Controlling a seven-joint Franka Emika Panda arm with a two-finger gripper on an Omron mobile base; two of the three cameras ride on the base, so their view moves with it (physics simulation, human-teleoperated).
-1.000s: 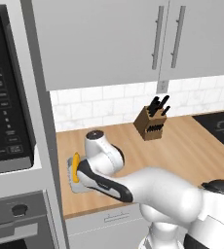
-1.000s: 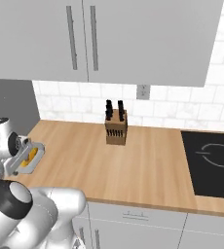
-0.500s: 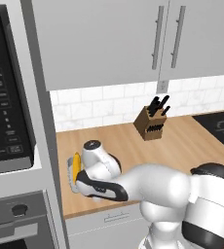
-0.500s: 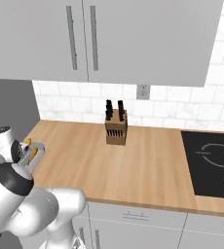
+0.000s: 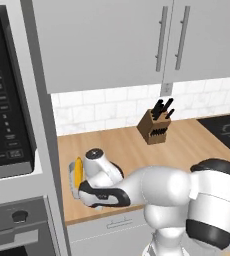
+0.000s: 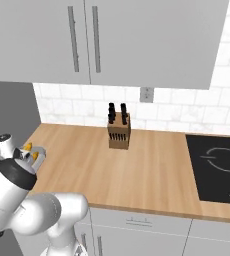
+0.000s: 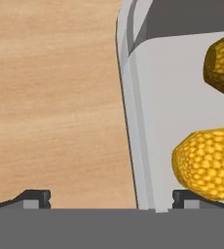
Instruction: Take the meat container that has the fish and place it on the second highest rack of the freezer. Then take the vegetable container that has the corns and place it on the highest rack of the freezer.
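Hand view is taken up close by the vegetable container (image 7: 133,97), its pale rim running between the two fingertips (image 7: 36,198): one tip is seen over the wood tabletop (image 7: 50,97), the other inside the tray beside the corns (image 7: 206,163). So the hand (image 7: 111,199) is seen wide open, straddling the rim, nothing gripped yet

Compared with a second ago in the left base view, the arm has been lowered and folded closer over the tray at the tabletop's left end, by the oven column; the wrist now covers most of the container, with one yellow cob (image 5: 78,170) left showing. In the right base view the tray (image 6: 37,156) was clearer before and is now mostly hidden behind the wrist and hand. The knife block (image 5: 153,129) has not been moved

Judged as the final descent for a rim grasp on the corn tray; closing is what seems to be left. The freezer and fish container are not covered by these frames, so the fish step cannot be checked
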